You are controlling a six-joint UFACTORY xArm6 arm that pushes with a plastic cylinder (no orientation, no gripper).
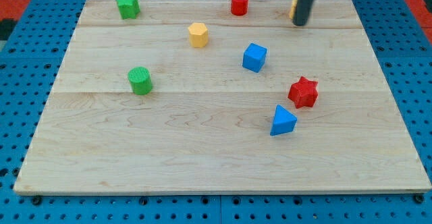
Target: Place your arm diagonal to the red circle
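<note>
The red circle (pixel 239 3) is a short red cylinder standing near the view's top edge of the wooden board (pixel 202 150), a little right of centre. My tip (pixel 299 24) is the lower end of the dark rod at the view's top right. It rests on the board to the right of the red circle and slightly lower in the view, well apart from it. A yellow block (pixel 293 7) is mostly hidden behind the rod, so its shape cannot be made out.
A green star (pixel 127 6) sits at the top left. A yellow hexagon (pixel 198 34) and a blue cube (pixel 254 57) lie near the middle. A green cylinder (pixel 140 80) is at the left. A red star (pixel 303 92) and a blue triangle (pixel 283 121) are at the right.
</note>
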